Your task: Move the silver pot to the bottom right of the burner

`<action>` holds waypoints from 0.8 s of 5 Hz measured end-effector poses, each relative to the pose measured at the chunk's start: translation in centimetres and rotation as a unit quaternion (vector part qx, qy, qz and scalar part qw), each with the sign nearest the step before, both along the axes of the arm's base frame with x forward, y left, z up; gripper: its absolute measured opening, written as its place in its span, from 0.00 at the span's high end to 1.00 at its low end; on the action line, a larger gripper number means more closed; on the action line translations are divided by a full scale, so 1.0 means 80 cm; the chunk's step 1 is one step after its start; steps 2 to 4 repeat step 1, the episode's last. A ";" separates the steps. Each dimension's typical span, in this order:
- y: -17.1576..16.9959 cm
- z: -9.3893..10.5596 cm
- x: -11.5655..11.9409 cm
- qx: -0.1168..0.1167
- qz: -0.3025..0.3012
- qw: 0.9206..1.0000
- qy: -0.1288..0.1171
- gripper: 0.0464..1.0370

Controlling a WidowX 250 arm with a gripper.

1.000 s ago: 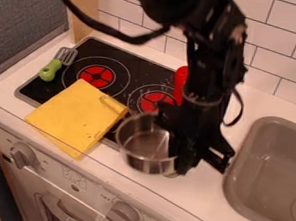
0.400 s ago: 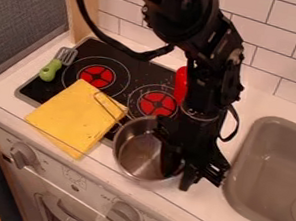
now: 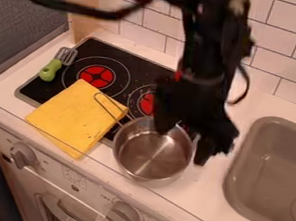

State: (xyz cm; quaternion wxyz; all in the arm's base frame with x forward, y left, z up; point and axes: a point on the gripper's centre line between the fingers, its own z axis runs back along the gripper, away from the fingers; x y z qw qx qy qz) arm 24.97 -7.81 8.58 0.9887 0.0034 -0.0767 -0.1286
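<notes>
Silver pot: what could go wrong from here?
The gripper's jaws stand apart about the pot's right rim, so withdrawing might catch it. The wire handle extends over the yellow cloth and could drag it. The pot sits near the counter's front edge; a forward nudge might topple it.

shiny metal pot [image 3: 151, 155], matt yellow cloth [image 3: 76, 117], glossy black stovetop [image 3: 38, 86], smooth green plastic handle [image 3: 50, 70]
</notes>
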 end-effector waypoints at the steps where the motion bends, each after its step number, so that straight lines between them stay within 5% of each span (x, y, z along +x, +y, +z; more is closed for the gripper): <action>1: 0.010 -0.001 0.001 -0.010 0.025 1.000 0.009 0.03; 4: 0.010 -0.001 0.001 -0.010 0.025 1.000 0.009 0.03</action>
